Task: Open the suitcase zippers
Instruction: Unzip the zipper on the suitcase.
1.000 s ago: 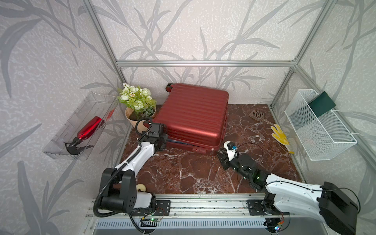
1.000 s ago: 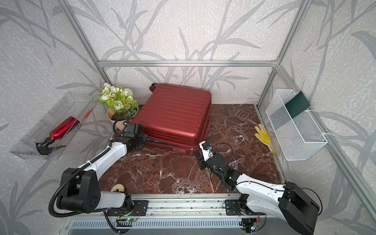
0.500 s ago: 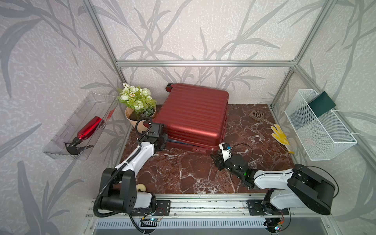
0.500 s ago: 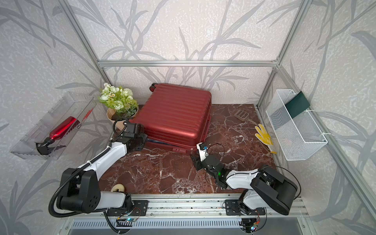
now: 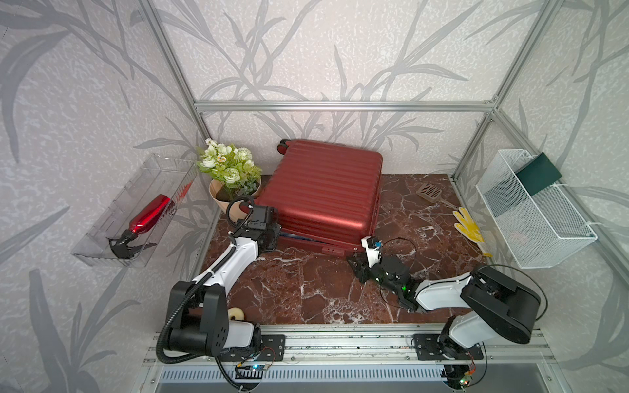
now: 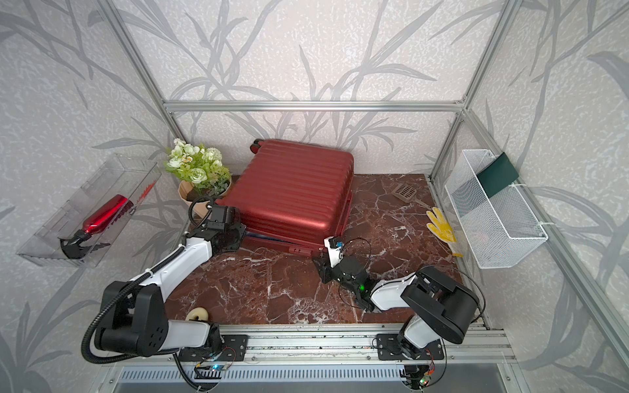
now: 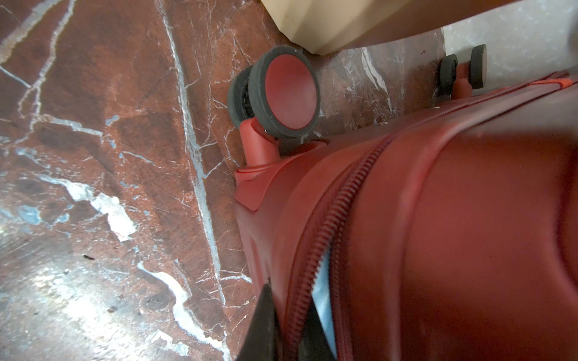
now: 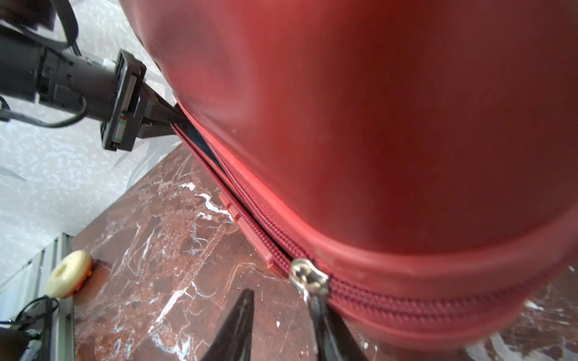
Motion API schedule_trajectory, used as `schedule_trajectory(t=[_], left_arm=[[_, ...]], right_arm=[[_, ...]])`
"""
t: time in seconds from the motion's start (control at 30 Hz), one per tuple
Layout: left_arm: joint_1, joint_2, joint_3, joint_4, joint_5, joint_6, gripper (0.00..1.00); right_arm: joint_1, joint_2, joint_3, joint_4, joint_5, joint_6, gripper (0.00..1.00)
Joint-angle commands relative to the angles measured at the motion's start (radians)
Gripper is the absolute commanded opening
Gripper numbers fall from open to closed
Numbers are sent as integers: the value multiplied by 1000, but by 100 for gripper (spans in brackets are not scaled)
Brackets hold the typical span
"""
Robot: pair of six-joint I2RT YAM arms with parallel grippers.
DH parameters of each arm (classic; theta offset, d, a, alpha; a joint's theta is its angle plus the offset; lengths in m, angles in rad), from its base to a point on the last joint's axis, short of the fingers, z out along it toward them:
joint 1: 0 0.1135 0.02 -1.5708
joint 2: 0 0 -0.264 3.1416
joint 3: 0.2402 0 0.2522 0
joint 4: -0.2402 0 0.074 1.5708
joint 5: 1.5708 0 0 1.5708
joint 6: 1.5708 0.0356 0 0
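Observation:
The dark red ribbed suitcase (image 5: 323, 190) (image 6: 292, 190) lies flat at the back of the marble floor. Its zipper track (image 7: 337, 212) is parted near the wheel corner, where pale blue lining (image 7: 322, 290) shows. My left gripper (image 5: 277, 234) (image 7: 287, 312) is shut, pinching the loose zip tape at that front left corner. My right gripper (image 5: 355, 263) (image 8: 281, 297) is low at the front right corner and open, with bare marble between its fingers. The silver zipper slider (image 8: 308, 278) sits at the tip of one finger (image 8: 325, 325), and its pull lies along that finger.
A flower pot (image 5: 231, 177) stands close to the suitcase's left side and wheels (image 7: 287, 90). A clear bin holds a red spray bottle (image 5: 149, 214) on the left wall. A yellow glove (image 5: 468, 228), a scoop (image 5: 430, 192) and a wire basket (image 5: 531, 211) are at the right. A cream ring (image 5: 235, 313) lies near the front rail.
My right gripper has moved left along the suitcase's front edge while its arm folded back, and its jaws have narrowed. The left arm has held still.

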Motion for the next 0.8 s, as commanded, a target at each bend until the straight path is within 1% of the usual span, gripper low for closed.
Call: schedule_trajectory(t=[0.0, 0.23, 0.27, 0.33, 0.4, 0.47, 0.6, 0.7, 0.77], left_arm=[[16, 22, -33, 34, -26, 30, 0], [17, 22, -38, 34, -25, 27, 0], [17, 21, -39, 35, -25, 26, 0], [19, 20, -39, 34, -25, 30, 0], [21, 17, -35, 26, -36, 34, 0], [23, 10, -26, 2, -58, 40, 0], [29, 2, 5, -62, -119, 54, 0], [32, 14, 32, -95, -143, 61, 0], [35, 28, 49, -107, -145, 70, 0]], right_arm=[[-24, 3, 37, 87, 70, 22, 27], [-65, 44, 43, 118, 101, 108, 13], [-70, 53, 45, 134, 91, 113, 10], [-73, 53, 49, 144, 75, 112, 0], [-74, 22, 50, 120, 61, 99, 0], [-74, -55, 55, -6, 72, 79, 0], [-74, -245, 114, -457, 159, -3, 0], [-74, -297, 146, -629, 221, -78, 0], [-75, -295, 181, -724, 236, -133, 0]])
